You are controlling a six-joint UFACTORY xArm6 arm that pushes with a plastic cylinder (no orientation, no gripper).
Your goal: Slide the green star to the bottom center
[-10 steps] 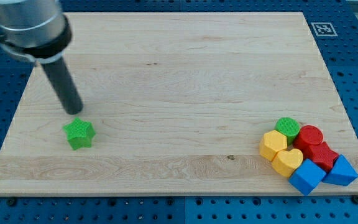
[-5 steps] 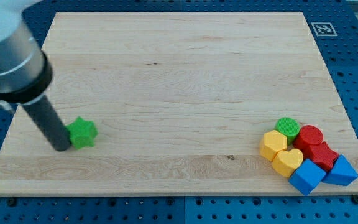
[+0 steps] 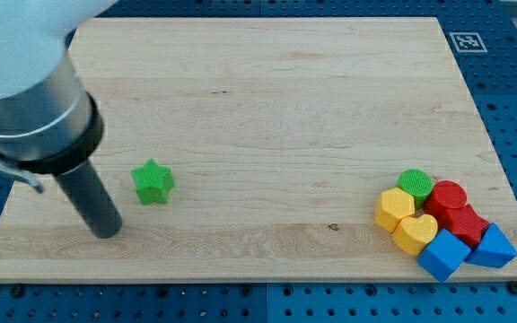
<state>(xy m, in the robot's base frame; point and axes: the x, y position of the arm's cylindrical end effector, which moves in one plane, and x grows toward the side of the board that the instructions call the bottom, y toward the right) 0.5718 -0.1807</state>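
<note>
Since a moment ago my tip point(image 3: 108, 232) dropped lower-right while the green star point(image 3: 153, 181) slid right, now apart on the worktop point(image 3: 258, 99). No fingers exist here. Pushing underway; next shove it rightward and down.

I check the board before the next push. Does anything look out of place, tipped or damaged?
Nothing looks damaged or tipped. The green star lies alone at the view's left, far from the cluster of blocks at the lower right. My tip rests to the star's lower left, apart from it.
</note>
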